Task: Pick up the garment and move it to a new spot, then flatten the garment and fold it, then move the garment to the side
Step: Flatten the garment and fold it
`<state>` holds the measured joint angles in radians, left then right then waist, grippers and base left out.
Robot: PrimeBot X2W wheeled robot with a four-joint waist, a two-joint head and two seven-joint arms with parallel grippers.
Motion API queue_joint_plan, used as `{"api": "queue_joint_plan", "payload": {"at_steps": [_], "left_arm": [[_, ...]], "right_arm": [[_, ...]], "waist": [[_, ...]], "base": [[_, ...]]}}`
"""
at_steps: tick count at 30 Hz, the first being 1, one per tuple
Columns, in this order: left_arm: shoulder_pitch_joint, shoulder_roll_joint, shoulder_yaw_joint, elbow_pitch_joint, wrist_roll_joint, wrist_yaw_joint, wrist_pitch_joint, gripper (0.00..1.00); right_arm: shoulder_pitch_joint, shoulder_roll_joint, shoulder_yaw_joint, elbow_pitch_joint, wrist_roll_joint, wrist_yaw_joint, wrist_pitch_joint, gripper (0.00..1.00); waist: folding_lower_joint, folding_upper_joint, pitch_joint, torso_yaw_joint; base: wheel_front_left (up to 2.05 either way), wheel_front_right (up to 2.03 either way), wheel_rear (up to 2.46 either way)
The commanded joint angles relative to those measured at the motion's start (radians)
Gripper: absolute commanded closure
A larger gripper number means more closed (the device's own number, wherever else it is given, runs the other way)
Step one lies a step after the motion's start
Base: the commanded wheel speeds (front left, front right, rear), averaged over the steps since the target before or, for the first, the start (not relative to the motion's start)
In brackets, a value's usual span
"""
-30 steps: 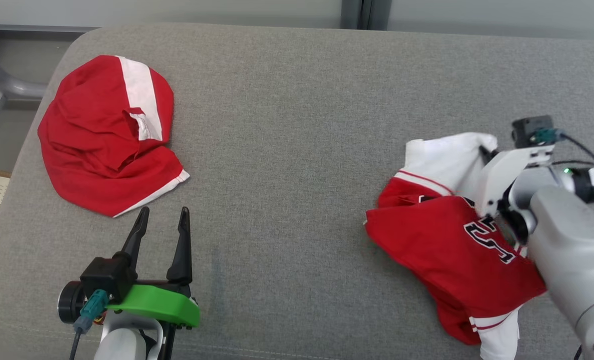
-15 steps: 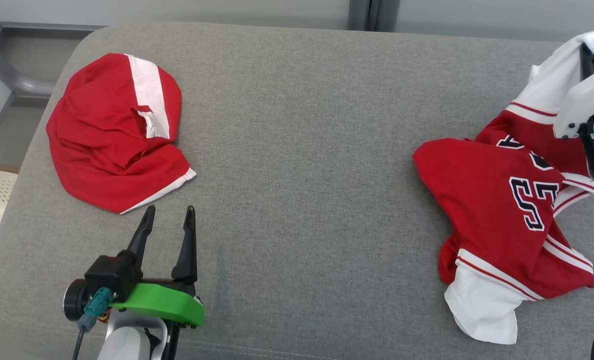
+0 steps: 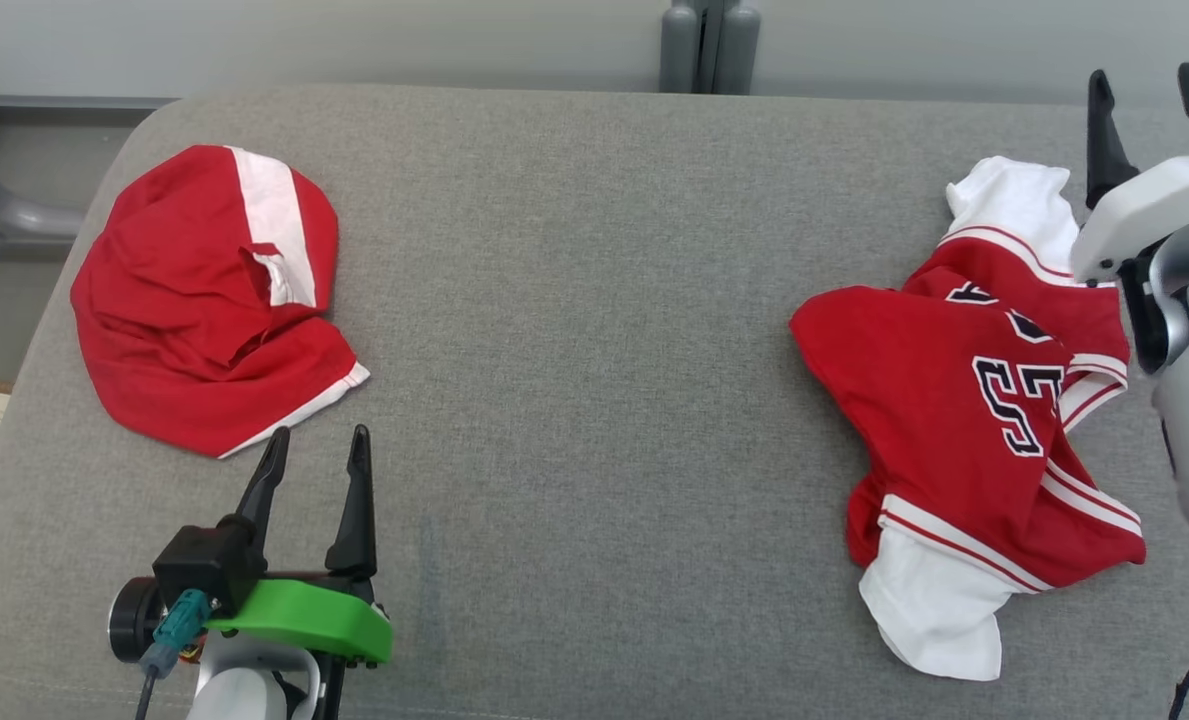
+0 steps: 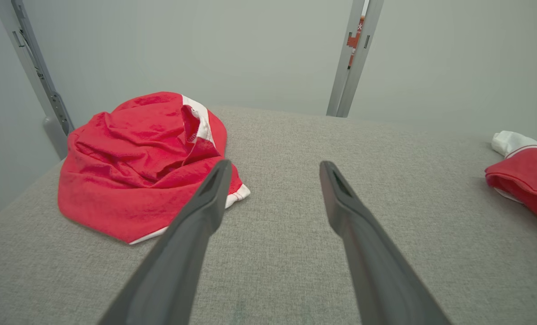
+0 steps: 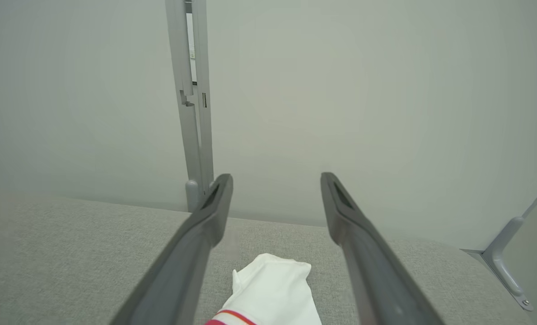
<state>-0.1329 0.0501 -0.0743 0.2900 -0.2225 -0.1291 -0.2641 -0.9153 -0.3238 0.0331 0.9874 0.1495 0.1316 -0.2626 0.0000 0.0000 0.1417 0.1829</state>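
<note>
step: jersey [image 3: 944, 400] laid down, flattening due | right gripper [image 3: 1144, 85] fingers apart, apparently clear of cloth | left gripper [image 3: 319, 435] fingers apart, empty | next: grasp edges, spread flat

Two long dark fingers [image 4: 196, 225] of the left gripper [image 4: 275, 164] rise from the bottom edge, spread wide apart with nothing between them, above a grey fabric cushion [image 4: 408, 203]. At centre left, a crumpled red garment [image 4: 137, 180] with a white stripe lies on the cushion; the left finger's tip overlaps its lower right edge in the frame. At the right edge, part of a red and white garment [image 4: 528, 180] lies on the same surface. Behind is a pale wall [image 4: 205, 45], with a grey metal post [image 4: 356, 58] at upper centre right and another post [image 4: 33, 67] at upper left.
</note>
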Motion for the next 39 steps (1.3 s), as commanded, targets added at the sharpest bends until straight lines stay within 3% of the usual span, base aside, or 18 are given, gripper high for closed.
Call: {"api": "queue_joint_plan", "payload": {"at_steps": [1,7,17,36,37,38,39], "left_arm": [[0.013,0.001,0.006,-0.005,0.016,-0.002,0.000,0.00],[0.038,0.001,0.021,-0.010,0.023,-0.002,0.000,0.00],[0.059,0.001,0.018,-0.015,0.024,-0.002,0.000,0.00],[0.035,0.013,-0.010,-0.007,0.016,-0.002,0.000,0.00],[0.038,0.013,-0.009,-0.008,0.016,-0.002,0.000,0.00],[0.040,0.013,-0.008,-0.008,0.016,-0.002,0.000,0.00],[0.044,0.013,-0.007,-0.007,0.017,-0.002,0.000,0.00]], "right_arm": [[0.046,0.006,-0.011,-0.043,-0.007,-0.002,-0.003,0.00],[0.223,0.040,-0.006,-0.163,0.010,-0.002,-0.003,0.00],[0.471,0.038,-0.014,-0.187,0.077,-0.002,-0.003,0.00],[0.616,0.118,-0.080,-0.005,0.115,-0.002,0.000,0.00],[0.621,0.124,-0.079,0.006,0.117,-0.002,0.000,0.05],[0.622,0.130,-0.077,0.014,0.122,-0.002,0.001,0.65],[0.620,0.135,-0.078,0.015,0.130,-0.002,0.001,1.00]], "waist": [[0.0000,0.0000,-0.028,-0.027],[0.0000,0.0000,-0.058,-0.057],[0.0000,0.0000,-0.070,-0.074],[0.0000,0.0000,-0.054,-0.053],[0.0000,0.0000,-0.055,-0.053],[0.0000,0.0000,-0.056,-0.054],[0.0000,0.0000,-0.057,-0.055]], "base": [[0.00,0.00,0.00],[0.00,0.00,0.00],[0.00,0.00,0.00],[0.00,0.00,0.00],[0.00,0.00,0.00],[0.00,0.00,0.00],[0.00,0.00,0.00]]}}
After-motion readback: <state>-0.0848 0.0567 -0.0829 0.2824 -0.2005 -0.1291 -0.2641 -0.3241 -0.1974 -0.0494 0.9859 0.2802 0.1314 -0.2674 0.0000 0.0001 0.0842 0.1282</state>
